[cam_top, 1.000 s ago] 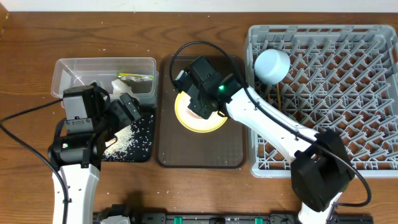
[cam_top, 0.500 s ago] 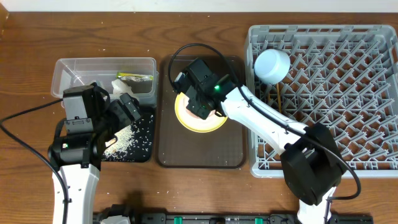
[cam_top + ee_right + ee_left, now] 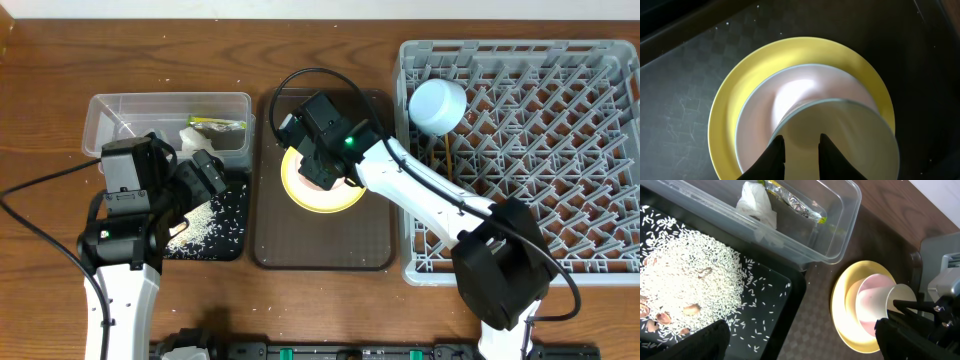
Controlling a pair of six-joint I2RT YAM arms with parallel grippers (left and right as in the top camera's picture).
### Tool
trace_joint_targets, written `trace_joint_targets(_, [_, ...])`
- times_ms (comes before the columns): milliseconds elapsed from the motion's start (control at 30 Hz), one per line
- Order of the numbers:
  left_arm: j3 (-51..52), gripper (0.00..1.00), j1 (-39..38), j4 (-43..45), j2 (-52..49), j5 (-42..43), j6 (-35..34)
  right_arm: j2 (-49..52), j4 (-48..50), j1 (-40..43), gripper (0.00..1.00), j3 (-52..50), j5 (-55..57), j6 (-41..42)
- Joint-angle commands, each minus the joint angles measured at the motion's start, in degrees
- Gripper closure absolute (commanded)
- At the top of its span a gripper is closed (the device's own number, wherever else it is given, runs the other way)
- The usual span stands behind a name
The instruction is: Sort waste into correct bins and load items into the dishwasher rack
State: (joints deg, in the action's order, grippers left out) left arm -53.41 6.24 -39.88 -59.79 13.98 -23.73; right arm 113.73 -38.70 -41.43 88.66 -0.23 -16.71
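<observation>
Centred on the yellow plate [image 3: 730,115], the small white cup [image 3: 855,145] looks light and slick, best pinched at its rim, where the right fingers [image 3: 779,155] stand barely parted, hold unclear.

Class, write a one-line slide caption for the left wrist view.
Rice scraps on the black tray, tissue and wrapper in the clear tub, white cup on the yellow plate.

Glossy yellow plate [image 3: 725,130], smooth white cup [image 3: 840,135], clear shiny plastic tub [image 3: 840,230], textured brown tray [image 3: 320,238], grainy wood surface [image 3: 200,50]
</observation>
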Motion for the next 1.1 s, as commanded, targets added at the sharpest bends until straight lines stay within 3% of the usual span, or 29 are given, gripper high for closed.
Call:
trace_joint_targets(0, [-1.25, 0.04, 0.22, 0.02, -0.07, -0.13, 0.70, -2.89, 0.20, 0.17, 0.77, 0.57, -0.22, 0.42])
trace_joint_targets(1067, [-1.25, 0.04, 0.22, 0.02, -0.07, -0.13, 0.72, -4.79, -4.42, 0.00, 0.76, 0.57, -4.04, 5.90])
